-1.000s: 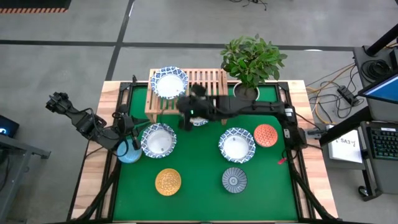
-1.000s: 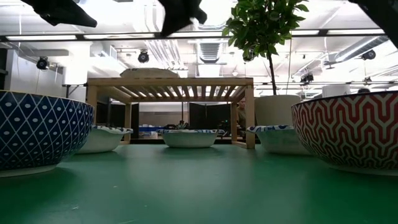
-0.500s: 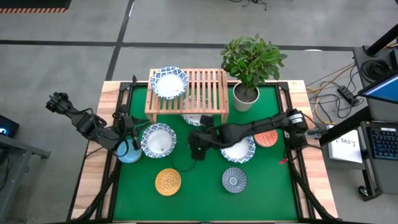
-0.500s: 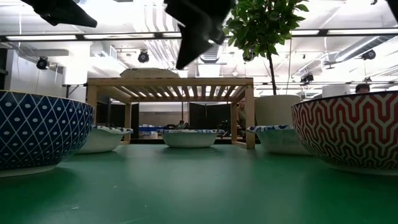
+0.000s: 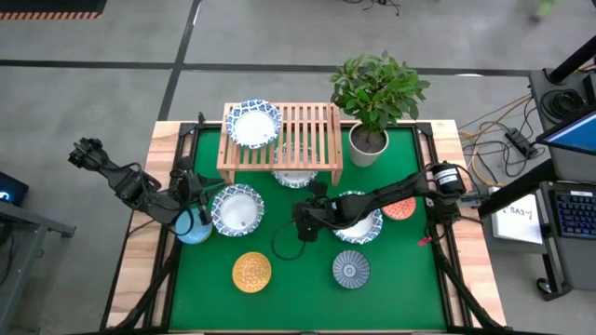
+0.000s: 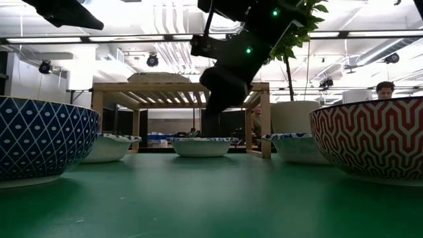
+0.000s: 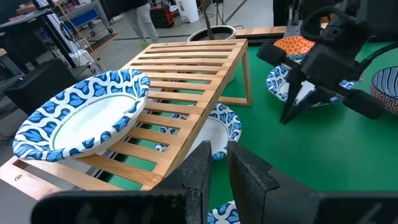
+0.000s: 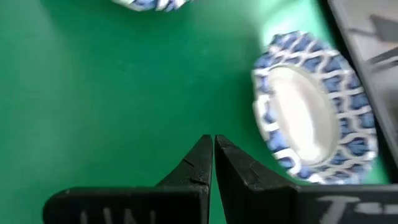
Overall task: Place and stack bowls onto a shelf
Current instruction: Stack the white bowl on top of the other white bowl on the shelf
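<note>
The right gripper, fingers together, hangs over bare mid-table green; the left gripper, fingers together, waits near the left edge; the shelf runs along the far edge

No readable text, labels or numbers are showing on the bowls, shelf, plant pot or desk. A white sheet lying right of the desk is carrying dark print, too small to read. The arms are showing no legible markings.
</note>
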Robot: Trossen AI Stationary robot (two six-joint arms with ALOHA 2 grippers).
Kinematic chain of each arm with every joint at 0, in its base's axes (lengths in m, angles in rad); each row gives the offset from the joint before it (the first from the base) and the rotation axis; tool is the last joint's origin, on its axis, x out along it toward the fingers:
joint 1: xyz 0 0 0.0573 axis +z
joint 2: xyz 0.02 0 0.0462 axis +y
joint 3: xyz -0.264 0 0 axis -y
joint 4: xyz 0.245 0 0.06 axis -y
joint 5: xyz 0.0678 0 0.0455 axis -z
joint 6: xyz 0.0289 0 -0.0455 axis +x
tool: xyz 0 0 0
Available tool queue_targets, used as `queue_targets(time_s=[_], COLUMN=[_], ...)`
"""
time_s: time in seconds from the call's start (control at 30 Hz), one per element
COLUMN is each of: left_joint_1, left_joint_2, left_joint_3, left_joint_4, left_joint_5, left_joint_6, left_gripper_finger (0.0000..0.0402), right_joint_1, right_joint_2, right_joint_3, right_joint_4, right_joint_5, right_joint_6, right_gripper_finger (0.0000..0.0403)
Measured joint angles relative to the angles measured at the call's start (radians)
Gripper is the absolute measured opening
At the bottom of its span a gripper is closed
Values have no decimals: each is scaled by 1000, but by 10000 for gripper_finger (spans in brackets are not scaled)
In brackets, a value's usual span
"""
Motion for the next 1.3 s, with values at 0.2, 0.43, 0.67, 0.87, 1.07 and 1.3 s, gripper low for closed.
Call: queue_targets(time_s=[0.2, 0.43, 0.67, 0.87, 1.07, 1.3], left_joint_1=[0, 0, 0, 1, 1, 1], left_joint_2=[0, 0, 4, 8, 7, 6], left_joint_3=[0, 0, 0, -13, -16, -16], left_joint_4=[0, 0, 0, 0, 0, 0], left_joint_5=[0, -27, -72, -125, -125, -125], left_joint_6=[2, 3, 4, 3, 3, 3], left_gripper_finger=[36, 36, 36, 36, 36, 36], right_joint_1=[-6, -11, -8, -25, -57, -85], right_joint_2=[0, 54, 155, 158, 164, 173], right_joint_3=[-2, -11, 66, 99, 98, 98], right_joint_4=[6, 51, 57, 62, 61, 61], right_joint_5=[122, 130, 184, 219, 219, 213], right_joint_6=[-16, -26, -122, -135, -119, -127], right_gripper_finger=[15, 73, 132, 152, 155, 155])
